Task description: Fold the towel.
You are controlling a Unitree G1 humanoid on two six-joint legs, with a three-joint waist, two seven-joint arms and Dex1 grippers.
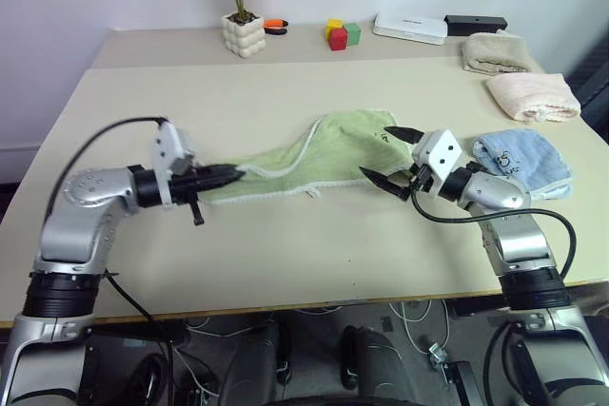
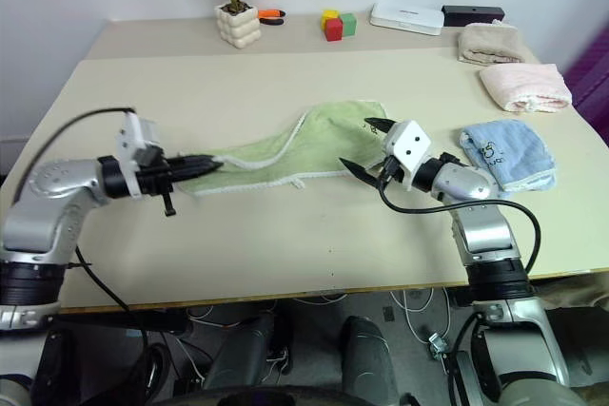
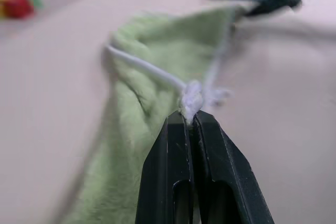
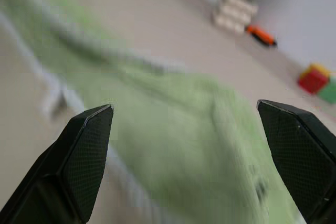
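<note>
bright even light; wrist views blurred.

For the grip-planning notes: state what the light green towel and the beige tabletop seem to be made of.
Light green towel: looks like soft terry cloth, matte and fuzzy, with a whitish stitched edge; it bunches where the left gripper pinches it.
Beige tabletop: smooth, matte, hard surface, probably laminate; its core cannot be told.

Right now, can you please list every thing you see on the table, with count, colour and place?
green towel: 1, light green, table centre, stretched out
blue towel: 1, light blue, right side
pink towel: 1, pink, folded, far right
beige towel: 1, beige, folded, far right corner
plant pot: 1, white, far side
blocks: 3, yellow, red, green, far side
white box: 1, far side
left gripper: shut on the green towel's corner
right gripper: open, at the green towel's other end
</note>
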